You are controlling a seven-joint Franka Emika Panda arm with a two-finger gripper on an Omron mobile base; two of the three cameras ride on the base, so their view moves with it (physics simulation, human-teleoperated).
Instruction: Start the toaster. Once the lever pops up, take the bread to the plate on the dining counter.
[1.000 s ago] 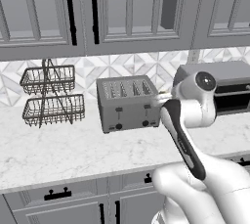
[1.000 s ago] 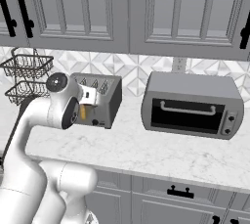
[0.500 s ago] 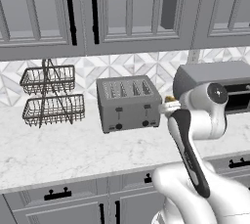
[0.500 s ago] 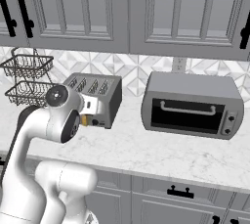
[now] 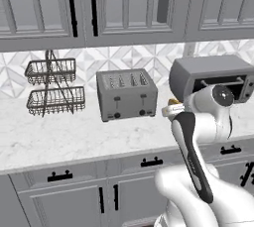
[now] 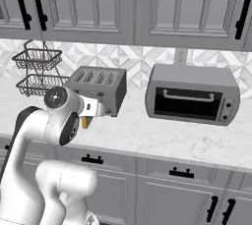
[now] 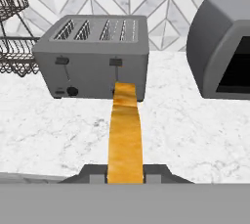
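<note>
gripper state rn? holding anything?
gripper: shut on the bread, the slice sticking out between the finger tips, clear of the toaster.

White marble worktop point(image 5: 59, 137) is running along a wall tiled in a pale geometric backsplash point(image 6: 140, 59), with grey panelled upper cabinets point(image 5: 124, 3) with black bar handles hanging above it. Below the worktop, grey base cabinets point(image 6: 162, 189) with black handles are lining the front. On the worktop, a two-tier black wire basket point(image 5: 53, 86) is standing toward its left end and a grey toaster oven point(image 6: 192, 95) toward its right, under even, flat light.
</note>
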